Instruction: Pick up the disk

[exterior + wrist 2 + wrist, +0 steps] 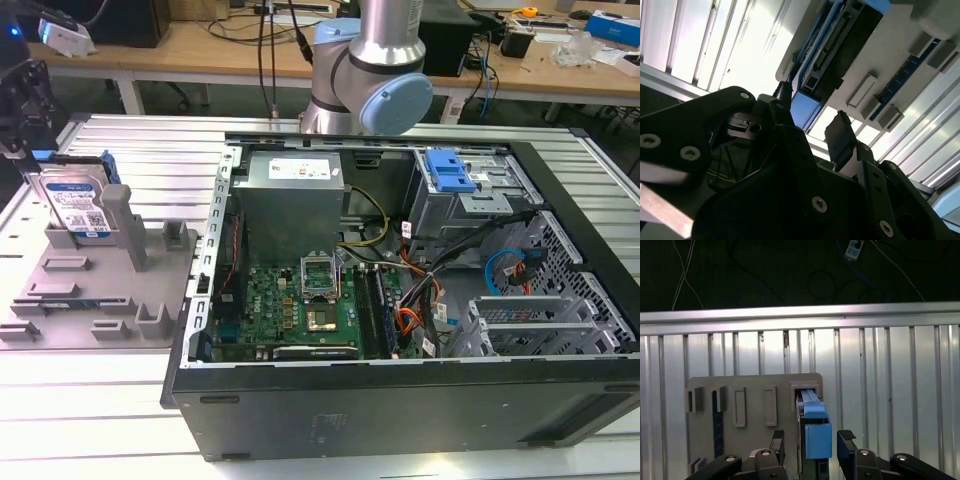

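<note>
Jaws stand parted astride the disk, contact unclear.

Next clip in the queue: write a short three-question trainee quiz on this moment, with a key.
1. True or false: the disk lies flat on its label side.
2. Pick one: in the first wrist view, the gripper has its fingers A) shut on the disk, B) open, one on each side of the disk's blue rail, C) shut, well away from the disk.
3. Fill in: the disk stands upright in the grey ____ on the exterior view's left, outside the computer case.
Key: 1 false; 2 B; 3 fixture.
</note>
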Tool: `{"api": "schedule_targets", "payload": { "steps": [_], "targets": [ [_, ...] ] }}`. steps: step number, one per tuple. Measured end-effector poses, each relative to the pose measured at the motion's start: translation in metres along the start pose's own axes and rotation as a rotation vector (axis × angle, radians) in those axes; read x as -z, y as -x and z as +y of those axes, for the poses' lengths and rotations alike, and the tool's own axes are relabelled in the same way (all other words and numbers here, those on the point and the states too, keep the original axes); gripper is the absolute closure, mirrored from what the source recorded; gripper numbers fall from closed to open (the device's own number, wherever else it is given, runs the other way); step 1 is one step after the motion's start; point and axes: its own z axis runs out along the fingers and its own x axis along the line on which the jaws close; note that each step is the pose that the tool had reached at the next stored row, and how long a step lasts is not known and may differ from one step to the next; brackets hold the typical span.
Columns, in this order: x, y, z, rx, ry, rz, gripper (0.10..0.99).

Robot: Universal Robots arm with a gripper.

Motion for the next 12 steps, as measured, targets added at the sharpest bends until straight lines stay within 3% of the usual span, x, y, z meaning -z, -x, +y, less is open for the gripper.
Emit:
{"api": "schedule_targets", "payload": {
  "steps": [3, 12],
  "targets": [
    [-0.0036, 0.0022, 0.0, 0.003, -0.001, 0.0063, 0.545],
    [-0.0143, 0.0032, -0.0001, 0.023, -0.007, 0.0082, 0.545]
  ]
}}
